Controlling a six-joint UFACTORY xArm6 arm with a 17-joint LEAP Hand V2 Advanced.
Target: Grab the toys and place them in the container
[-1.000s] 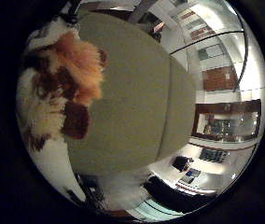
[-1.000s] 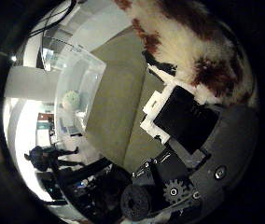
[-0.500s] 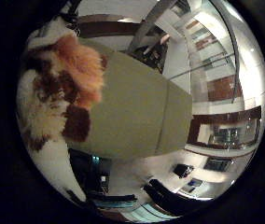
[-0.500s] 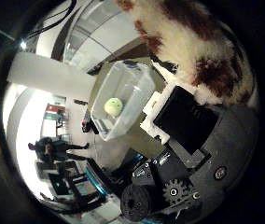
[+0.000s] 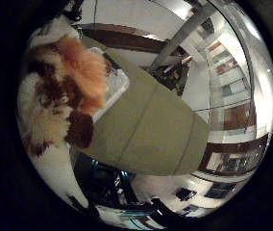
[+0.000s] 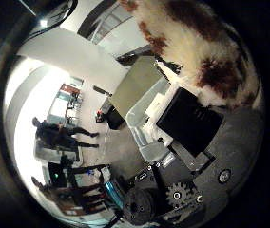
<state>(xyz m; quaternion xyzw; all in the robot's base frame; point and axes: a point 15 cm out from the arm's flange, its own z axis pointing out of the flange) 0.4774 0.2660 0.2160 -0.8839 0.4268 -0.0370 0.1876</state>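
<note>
The hand (image 6: 192,156) grips the furry toy (image 5: 59,96) close against its palm, fingers curled round it, above the olive tabletop (image 5: 151,130) and the clear container (image 6: 147,118).

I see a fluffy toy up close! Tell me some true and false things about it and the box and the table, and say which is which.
1. The plush toy is white, brown and orange. True.
2. The plush toy lies far from the robot hand. False: it fills much of both palm views, so it sits close against the palm.
3. The container is clear plastic. True.
4. The table has a bright red top. False: its top is olive green.
5. The plush toy is lying flat on the table. False: it is up by the palm, with the table seen beyond it.
</note>
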